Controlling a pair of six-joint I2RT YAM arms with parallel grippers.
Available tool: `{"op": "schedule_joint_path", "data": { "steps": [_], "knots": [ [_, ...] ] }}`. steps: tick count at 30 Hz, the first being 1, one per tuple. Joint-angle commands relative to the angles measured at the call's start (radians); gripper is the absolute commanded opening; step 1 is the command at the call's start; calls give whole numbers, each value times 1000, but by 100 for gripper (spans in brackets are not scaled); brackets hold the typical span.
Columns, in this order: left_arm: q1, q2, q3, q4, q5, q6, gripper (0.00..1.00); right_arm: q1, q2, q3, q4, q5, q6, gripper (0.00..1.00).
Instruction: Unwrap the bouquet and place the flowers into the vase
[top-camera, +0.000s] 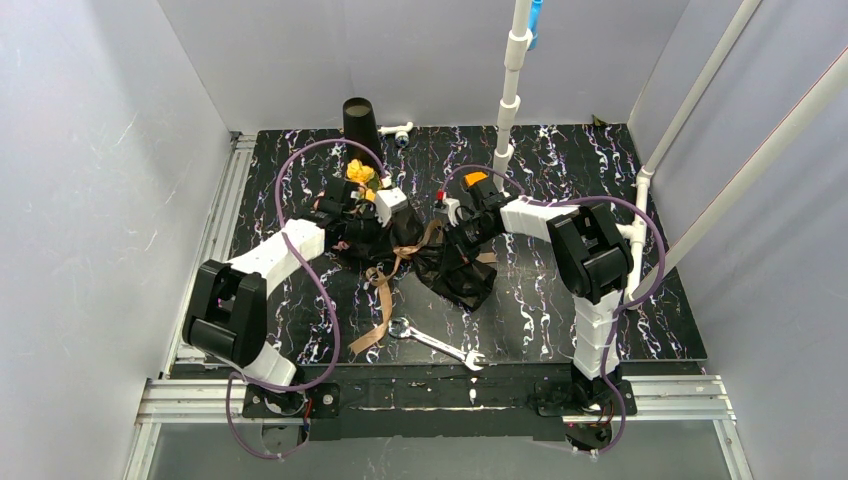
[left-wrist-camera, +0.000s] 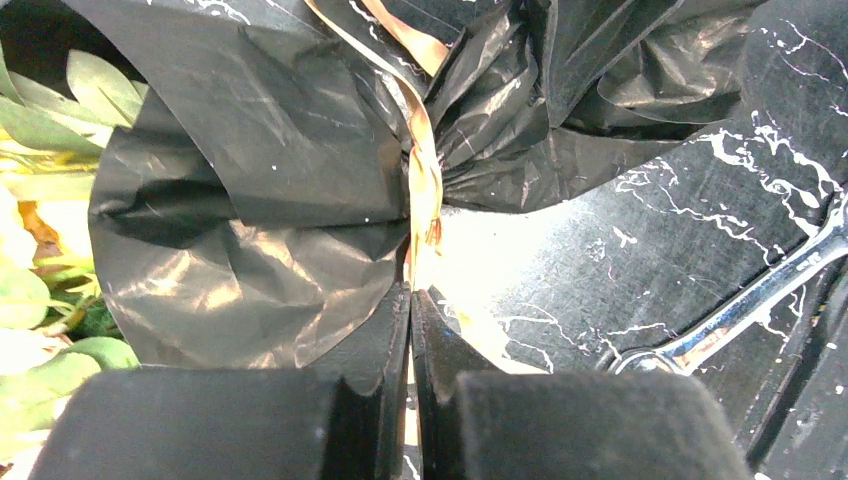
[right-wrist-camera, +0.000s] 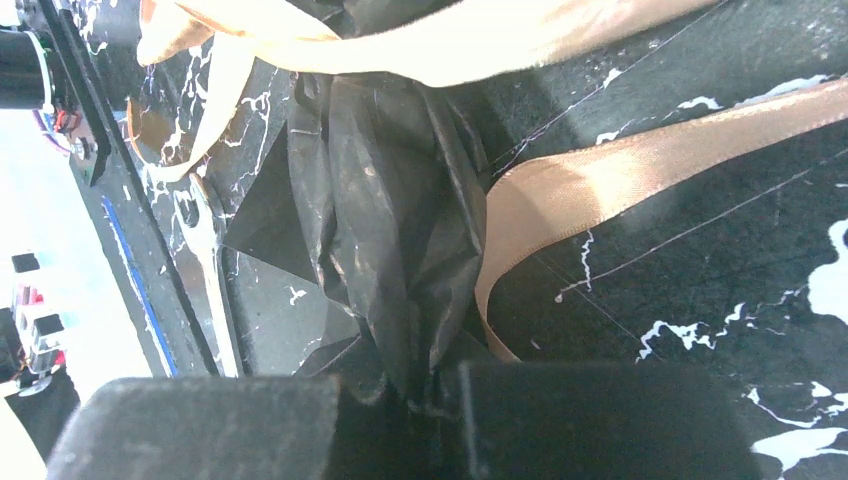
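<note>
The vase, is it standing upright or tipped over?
Upright: the vase stands on its base at the back, round mouth facing up.

The top camera sits high behind the arm bases (top-camera: 290, 400) and looks down and forward, from far off, taking in the whole table (top-camera: 660, 320). The left wrist camera looks out past its fingers (left-wrist-camera: 200, 425), very close to the tabletop, facing the paper (left-wrist-camera: 250, 200) and ribbon (left-wrist-camera: 425, 180), with the wrench (left-wrist-camera: 740, 310) at its right edge. The right wrist camera, equally close, sees the same three, wrench at its left. All views share them.
</note>
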Motion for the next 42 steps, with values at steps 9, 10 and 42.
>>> {"op": "schedule_joint_path", "data": {
  "steps": [9, 10, 42],
  "knots": [
    [4, -129, 21, -52, 23, 43, 0, -36, 55, -37, -93, 208, -11, 1],
    [0, -127, 37, -59, 13, 31, 0, -36, 54, -33, -95, 209, -12, 1],
    [6, -246, -9, -411, 51, 473, 41, -35, 32, -44, -77, 186, 11, 1]
  ]
}}
